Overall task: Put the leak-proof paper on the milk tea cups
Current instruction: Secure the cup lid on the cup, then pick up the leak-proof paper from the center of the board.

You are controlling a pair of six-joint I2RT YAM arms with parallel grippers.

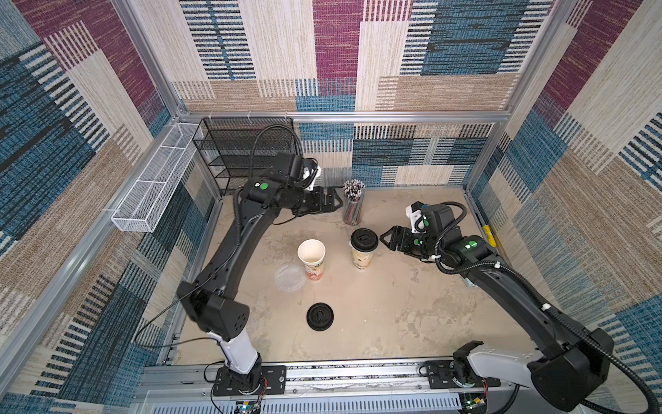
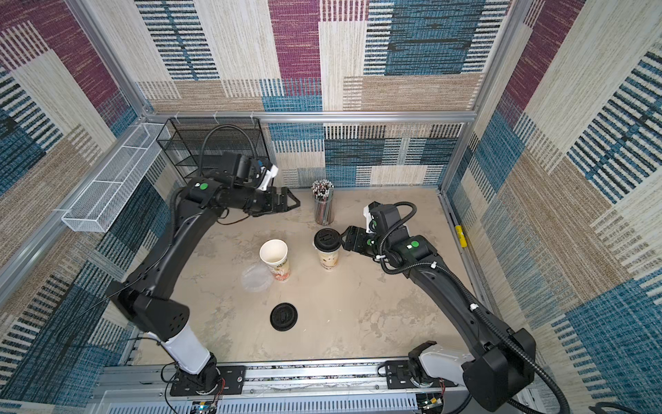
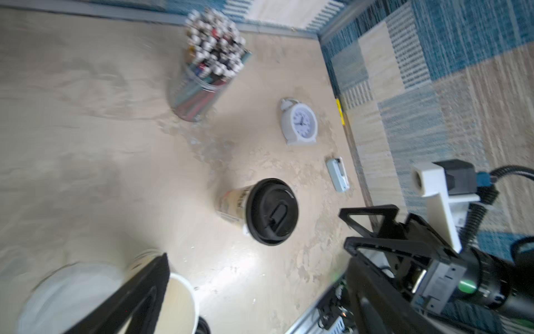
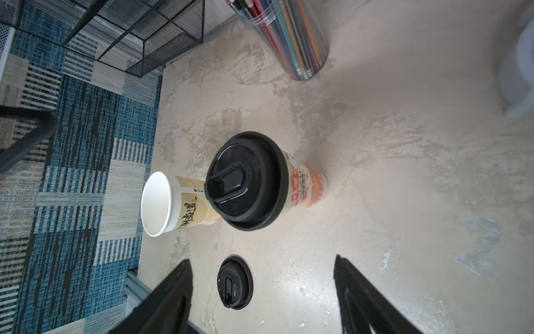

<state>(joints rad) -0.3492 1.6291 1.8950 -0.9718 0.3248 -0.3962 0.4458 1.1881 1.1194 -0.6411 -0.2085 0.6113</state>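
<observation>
Left tool (image 1: 336, 201) and right tool (image 1: 382, 239) are shown open, empty — leak-proof paper (image 1: 289, 277) is laid beside the unlidded milk tea cup (image 1: 311, 260).

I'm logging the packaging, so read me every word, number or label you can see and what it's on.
Open cup: black brush-style Chinese characters, too skewed to quote.
Lidded cup: printed lettering, blurred.
Clock: dial numerals, too small to read.
Nothing here can be quoted reliably.

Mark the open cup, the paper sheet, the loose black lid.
open cup (image 1: 311, 252): in a top view, white inside
paper sheet (image 1: 288, 277): in a top view, centre
loose black lid (image 1: 320, 316): in a top view, centre
</observation>
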